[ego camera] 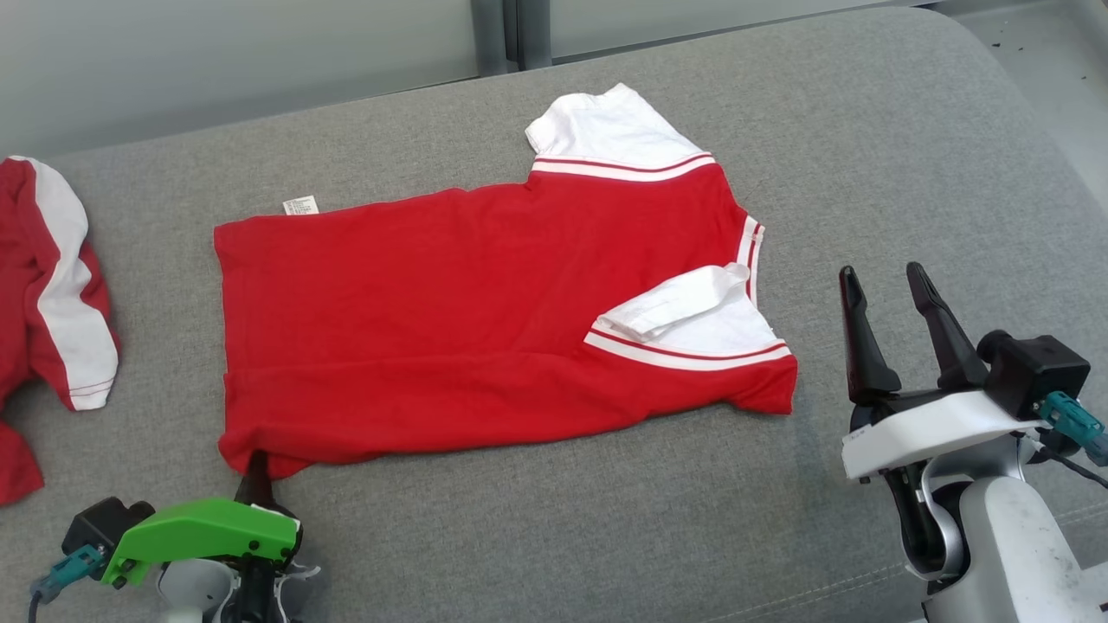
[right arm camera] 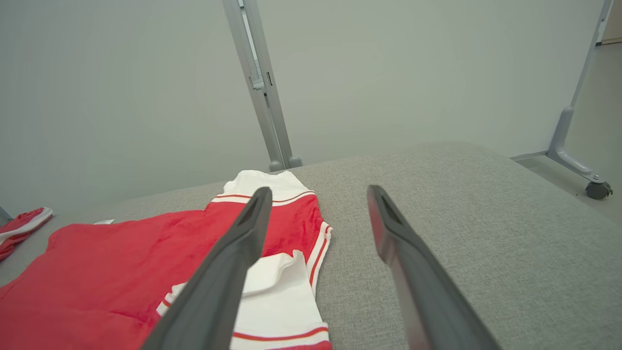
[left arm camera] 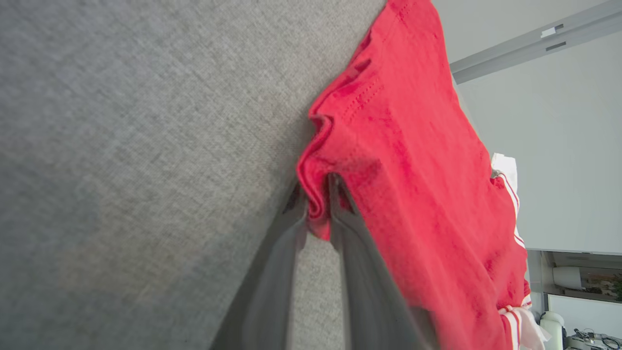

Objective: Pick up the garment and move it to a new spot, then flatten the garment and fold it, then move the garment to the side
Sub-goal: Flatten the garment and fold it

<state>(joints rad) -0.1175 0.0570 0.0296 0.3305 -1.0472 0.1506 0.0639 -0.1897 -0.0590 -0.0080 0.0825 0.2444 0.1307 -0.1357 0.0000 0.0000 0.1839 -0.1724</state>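
The garment (ego camera: 485, 320) is a red shirt with white, red-striped sleeves, spread flat on the grey padded surface (ego camera: 866, 156). Its hem is at the left and its collar at the right, with the near sleeve folded in over the body. My left gripper (ego camera: 257, 472) is at the shirt's near-left hem corner. In the left wrist view the left gripper (left arm camera: 318, 194) is shut on a bunched fold of the garment (left arm camera: 413, 170). My right gripper (ego camera: 887, 281) hovers open just right of the shirt. In the right wrist view the right gripper (right arm camera: 316, 194) holds nothing, with the garment (right arm camera: 121, 257) to its left.
A second red and white garment (ego camera: 52, 294) lies crumpled at the far left edge. The grey surface rounds off at the right (ego camera: 1039, 104), with floor beyond. A pale wall with a metal post (ego camera: 511, 35) runs behind. Bare cushion lies in front of and right of the shirt.
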